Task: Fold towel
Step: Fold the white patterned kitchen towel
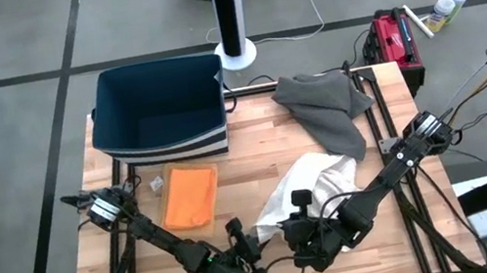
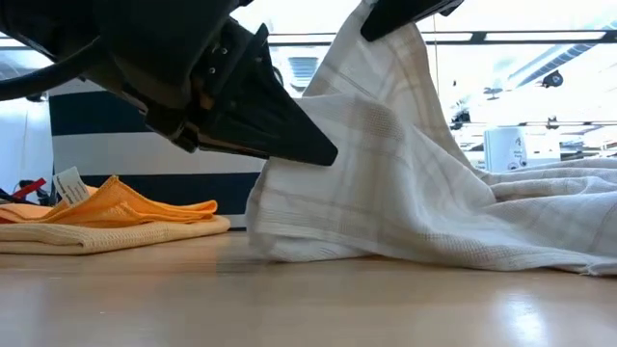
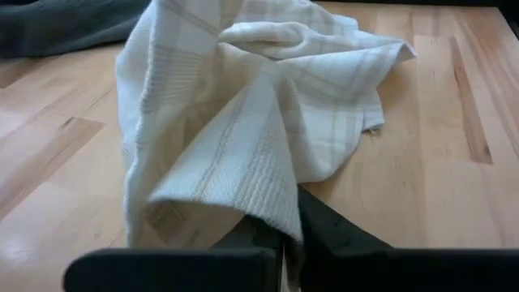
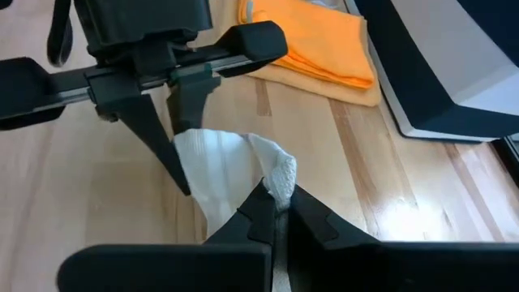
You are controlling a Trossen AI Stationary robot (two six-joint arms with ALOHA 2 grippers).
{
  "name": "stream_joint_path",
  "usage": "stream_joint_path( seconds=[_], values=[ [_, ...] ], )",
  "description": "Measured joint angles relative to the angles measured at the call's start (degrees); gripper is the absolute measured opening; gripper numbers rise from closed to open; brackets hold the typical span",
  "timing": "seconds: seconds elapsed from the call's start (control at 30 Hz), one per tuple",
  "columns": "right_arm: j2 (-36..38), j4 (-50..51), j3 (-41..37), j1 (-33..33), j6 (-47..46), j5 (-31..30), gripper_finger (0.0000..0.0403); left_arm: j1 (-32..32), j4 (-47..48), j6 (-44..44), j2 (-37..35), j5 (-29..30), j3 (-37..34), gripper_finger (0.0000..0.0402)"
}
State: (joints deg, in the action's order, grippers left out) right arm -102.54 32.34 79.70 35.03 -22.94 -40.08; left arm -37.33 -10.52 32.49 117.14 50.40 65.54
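A white towel with faint checks (image 1: 319,183) lies bunched on the table's near middle, its near part raised and the rest resting on the wood (image 2: 540,222). Both grippers meet at its near end. My left gripper (image 3: 288,243) is shut on the towel; it shows as a large dark shape in the low view (image 2: 289,135). My right gripper (image 4: 280,212) is shut on the towel close beside it, higher up in the low view (image 2: 400,14). In the right wrist view, the left gripper (image 4: 174,122) stands just beyond the right gripper's fingertips. My left gripper pinches a raised edge of the white towel (image 3: 272,212) between its two fingers, at the towel's near end. The cloth rises from the fingers in a loose fold and spreads onto the table beyond, slack. My right gripper pinches a bunched corner of the white towel (image 4: 280,174) between its fingertips. The cloth (image 2: 386,87) hangs down from the hold, slack, onto the table.
A folded orange towel (image 1: 190,196) lies left of the white one. A crumpled grey towel (image 1: 323,106) lies at the far right. A dark blue bin with a striped base (image 1: 160,111) stands at the far left. Bare wood (image 1: 380,242) shows at the near right.
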Motion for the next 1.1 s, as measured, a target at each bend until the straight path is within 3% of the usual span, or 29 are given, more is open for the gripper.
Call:
stream_joint_path(
  seconds=[0.17, 0.5, 0.73, 1.1],
  values=[
    [0.0, 2.58, 0.41, 0.26, 0.58, 0.86, 0.0004, -0.32, 0.7, 0.03, -0.02, -3.11, 0.04, 0.0003],
    [4.16, 7.79, 9.92, 1.09, 7.2, -7.45, 0.0003, -0.38, 3.05, 1.91, -0.22, -15.66, 0.07, 0.0007],
    [5.63, 7.76, 16.24, 1.09, 12.03, -8.15, 0.0003, -0.41, 6.74, 4.07, -0.28, -16.49, -0.07, 0.0035],
    [5.73, 7.96, 18.56, 1.49, 13.86, -7.99, 0.0002, 0.29, 8.46, 4.92, 2.75, -14.35, 0.02, 0.0102]
  ],
)
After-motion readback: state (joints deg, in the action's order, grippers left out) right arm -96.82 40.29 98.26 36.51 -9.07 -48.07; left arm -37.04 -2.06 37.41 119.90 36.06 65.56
